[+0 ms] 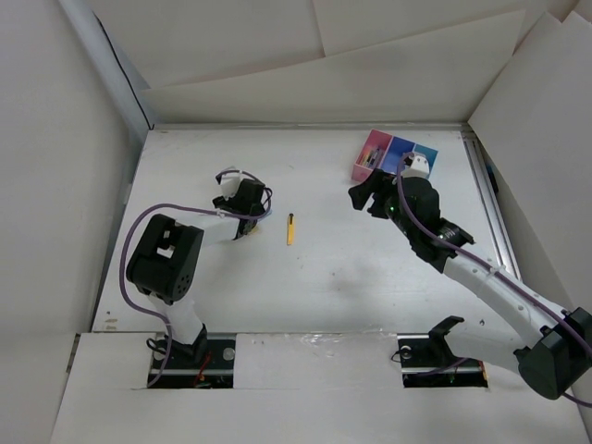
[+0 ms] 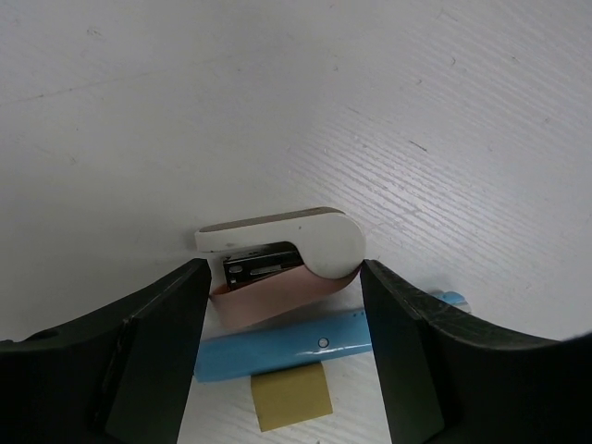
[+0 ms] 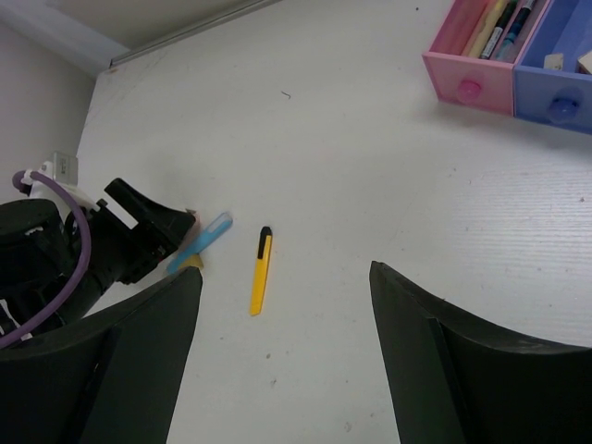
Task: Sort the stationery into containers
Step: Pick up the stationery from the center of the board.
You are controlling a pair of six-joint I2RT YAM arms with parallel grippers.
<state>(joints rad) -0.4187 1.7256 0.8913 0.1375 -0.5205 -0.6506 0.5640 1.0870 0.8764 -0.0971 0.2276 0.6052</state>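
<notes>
On the left half of the bench (image 1: pixel 324 296), my left tool (image 2: pixel 282 277) hung low with its jaws spread wide, grasping nothing. Between its fingers (image 2: pixel 157 342) lay a white stapler (image 2: pixel 296 236) with a pink base. Just beside it, on the near side, lay a blue pen (image 2: pixel 287 350), and nearer again a small yellow pad (image 2: pixel 291 396). Whether either finger touched any of these I could not tell.

Near the middle of the bench, a yellow utility knife with a black tip lay alone, a little to the right of that cluster and apart from it.

My right tool (image 1: pixel 365 196) hovered at the far right, its jaws released and empty, just in front of the tray (image 1: pixel 393 155). From its wrist view I saw the pink compartment (image 3: pixel 472 79) with several pens (image 3: pixel 495 23) lying in it. The blue compartment (image 3: pixel 555 102) joined it on the right. The tray stood against the far right corner, well apart from the loose items.
</notes>
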